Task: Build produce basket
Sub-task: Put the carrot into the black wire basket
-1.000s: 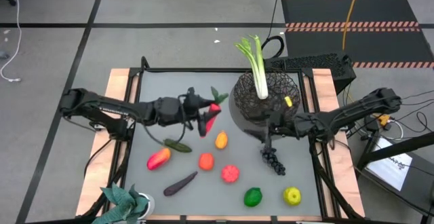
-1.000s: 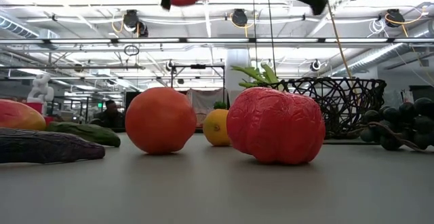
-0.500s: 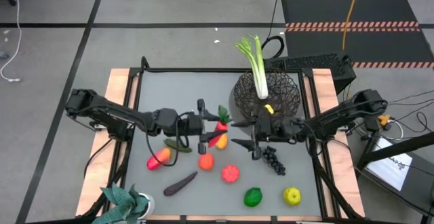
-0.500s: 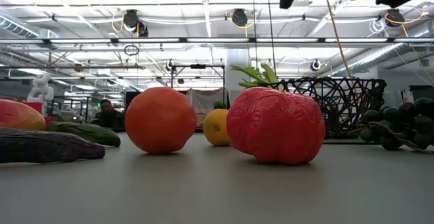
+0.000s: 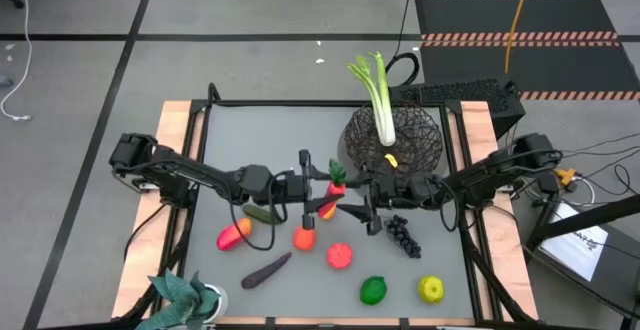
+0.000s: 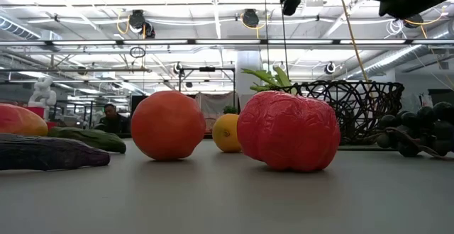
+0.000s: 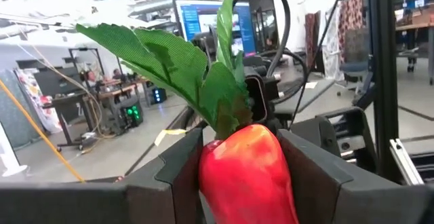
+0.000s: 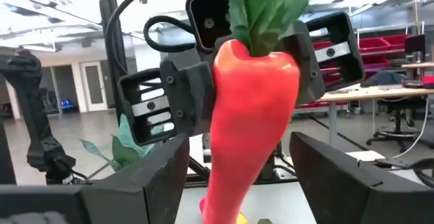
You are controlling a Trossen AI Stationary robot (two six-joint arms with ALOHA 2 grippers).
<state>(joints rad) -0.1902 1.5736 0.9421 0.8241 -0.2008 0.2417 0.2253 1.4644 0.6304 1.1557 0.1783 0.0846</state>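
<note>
Red carrot: now carried to mid-worktop, clamped by left hand.
Right hand: moved in, fingers wide around it; handover toward basket likely.

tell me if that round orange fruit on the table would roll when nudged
The orange fruit looks like a smooth ball touching the table at one small spot, so it would probably roll. Its even, plastic-like skin suggests it is light and rather slippery.

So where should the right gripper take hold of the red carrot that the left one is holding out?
Take the carrot on its bare lower taper, coming from the side opposite the left gripper. That gripper already clamps the thick upper body just under the green leaves, and the tip hangs free between the right gripper's open fingers.
</note>
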